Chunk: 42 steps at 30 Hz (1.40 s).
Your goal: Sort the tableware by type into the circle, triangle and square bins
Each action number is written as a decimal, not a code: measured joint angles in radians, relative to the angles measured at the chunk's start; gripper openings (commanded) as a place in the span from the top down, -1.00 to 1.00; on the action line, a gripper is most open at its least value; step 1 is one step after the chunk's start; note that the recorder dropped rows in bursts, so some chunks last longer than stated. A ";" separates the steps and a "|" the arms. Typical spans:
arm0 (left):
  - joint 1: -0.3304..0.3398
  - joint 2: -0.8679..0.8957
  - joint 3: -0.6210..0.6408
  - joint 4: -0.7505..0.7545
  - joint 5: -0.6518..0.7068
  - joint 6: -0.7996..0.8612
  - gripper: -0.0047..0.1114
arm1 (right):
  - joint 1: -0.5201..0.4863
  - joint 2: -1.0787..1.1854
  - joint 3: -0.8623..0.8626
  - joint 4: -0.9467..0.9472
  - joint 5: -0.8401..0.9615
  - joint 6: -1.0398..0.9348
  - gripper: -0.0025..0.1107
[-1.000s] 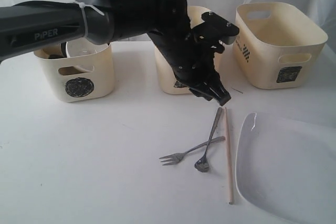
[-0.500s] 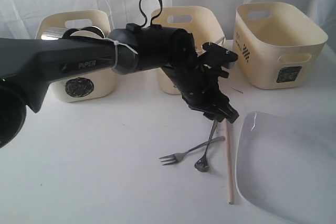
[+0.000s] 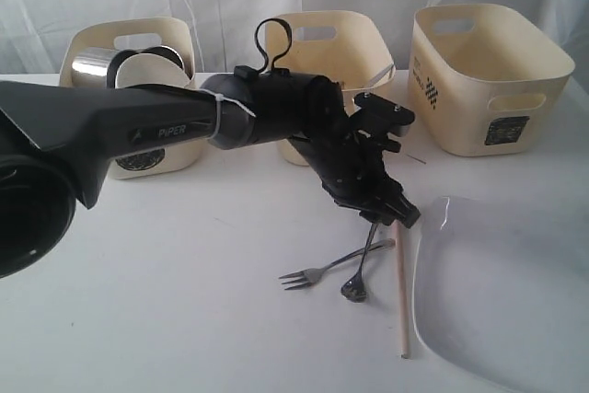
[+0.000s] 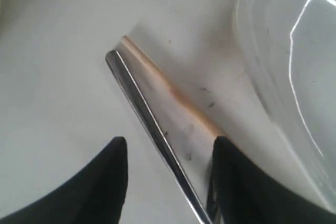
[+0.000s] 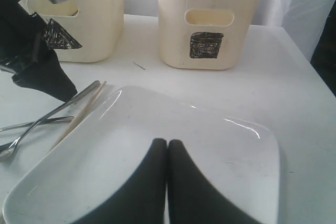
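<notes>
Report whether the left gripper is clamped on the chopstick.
No: the left gripper stands open, jaws apart, with the chopstick and a steel handle lying between them.

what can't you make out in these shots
- Exterior view: the left arm hides the middle bin's mark and most of the left bin's.
- Exterior view: the plate runs off the right edge.
- Left wrist view: the bottom edge cuts off the steel handle.
- Speck by the right bin: too small to identify.

Square bin [image 3: 460, 103] cream, black mark [image 3: 507, 131]; plate [image 3: 502, 306] white.
</notes>
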 measured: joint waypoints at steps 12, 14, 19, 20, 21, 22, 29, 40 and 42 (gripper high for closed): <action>0.000 0.035 0.000 -0.002 -0.008 -0.016 0.00 | 0.000 0.000 0.000 0.000 0.000 0.000 0.96; 0.000 0.035 0.000 -0.002 -0.008 -0.016 0.00 | 0.000 0.000 0.000 0.000 0.000 0.000 0.96; 0.000 0.035 0.000 -0.002 -0.008 -0.018 0.00 | 0.000 0.000 0.000 0.000 0.000 0.000 0.96; 0.000 0.035 0.000 -0.002 -0.008 -0.018 0.00 | 0.000 0.000 0.000 0.000 0.000 0.000 0.96; 0.000 0.039 0.000 -0.002 -0.008 -0.018 0.00 | 0.000 0.000 0.000 0.000 0.000 0.000 0.96; 0.000 0.041 0.000 -0.002 -0.008 -0.018 0.00 | 0.000 0.000 0.000 0.000 0.000 0.000 0.96; 0.000 0.049 -0.004 0.000 -0.016 -0.027 0.24 | 0.000 0.000 0.000 0.000 0.000 0.000 0.96; 0.000 0.053 -0.011 -0.002 0.018 -0.041 0.92 | 0.000 0.000 0.000 0.000 0.000 0.000 0.96; 0.000 0.053 -0.011 -0.002 0.022 -0.041 0.92 | 0.000 0.000 0.000 0.000 0.000 0.000 0.96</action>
